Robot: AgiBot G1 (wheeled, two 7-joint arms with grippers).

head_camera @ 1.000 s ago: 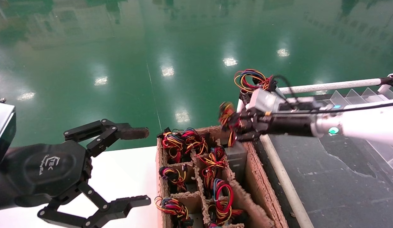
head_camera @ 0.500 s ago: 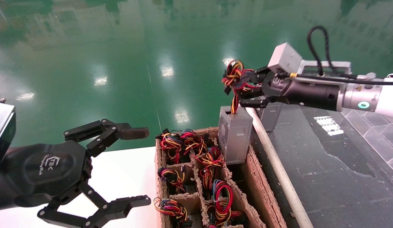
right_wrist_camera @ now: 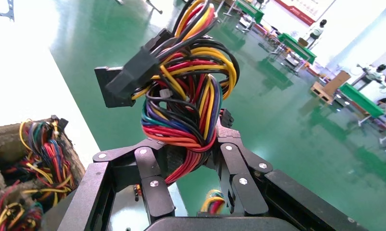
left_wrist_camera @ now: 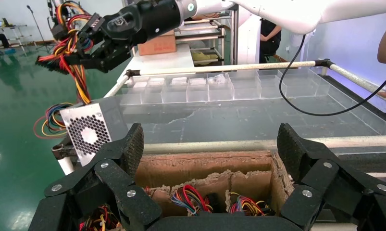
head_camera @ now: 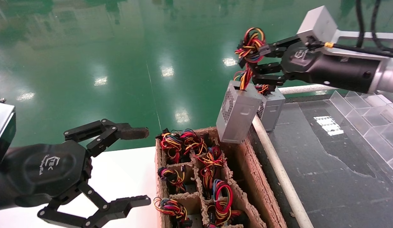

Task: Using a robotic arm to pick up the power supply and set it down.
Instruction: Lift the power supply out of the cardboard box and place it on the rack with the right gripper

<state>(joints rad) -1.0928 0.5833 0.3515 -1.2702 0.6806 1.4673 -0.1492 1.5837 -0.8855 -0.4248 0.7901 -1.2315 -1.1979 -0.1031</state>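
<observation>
Power supply (head_camera: pixel 239 115): hanging tilted from its wire bundle (head_camera: pixel 250 47), above the crate's (head_camera: pixel 263 190) far right corner. Right claw (head_camera: pixel 261 63): clamped on the bundle. Advice: carry slowly rightward, damp swing, lower onto the dark counter (head_camera: pixel 335 177). Left claw (head_camera: pixel 133 166): spread, idle, near left.

We see a grey power supply (head_camera: pixel 239 115) with a perforated vent side and a red, yellow, orange and black wire bundle (head_camera: pixel 250 47). The right gripper (head_camera: pixel 263 68) is black, as is the left gripper (head_camera: pixel 133 166). The divided box (head_camera: pixel 259 190) is brown; the floor (head_camera: pixel 120 63) glossy green.
</observation>
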